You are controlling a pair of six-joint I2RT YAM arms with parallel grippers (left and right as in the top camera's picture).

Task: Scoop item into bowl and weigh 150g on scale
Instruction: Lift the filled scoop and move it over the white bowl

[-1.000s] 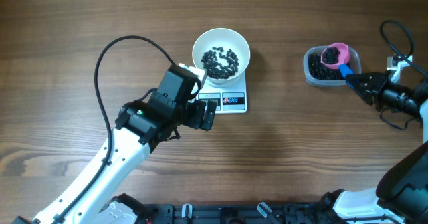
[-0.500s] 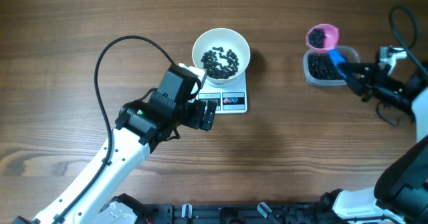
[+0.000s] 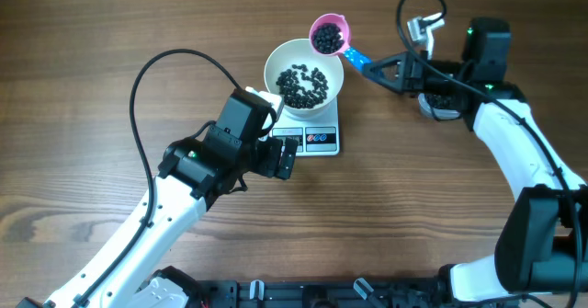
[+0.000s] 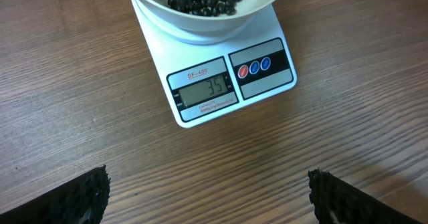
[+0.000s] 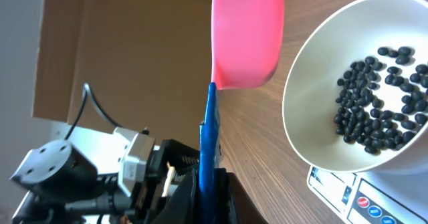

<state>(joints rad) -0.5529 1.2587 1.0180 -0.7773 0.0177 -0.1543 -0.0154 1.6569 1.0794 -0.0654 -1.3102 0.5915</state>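
Swung over from the tabletop's right edge within the last second: right gripper, clamped on loaded scoop, now at bowl's far rim. Not yet tipped. Few beads in bowl, on scale toward the far edge; display at 35, well short. Left gripper wide apart, idle by scale.

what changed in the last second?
The right gripper, shut on the blue handle of the pink scoop, carried it, loaded with beads, left from the tub to the bowl's far rim. Unmoved: the left gripper, open near the scale, and the bowl.
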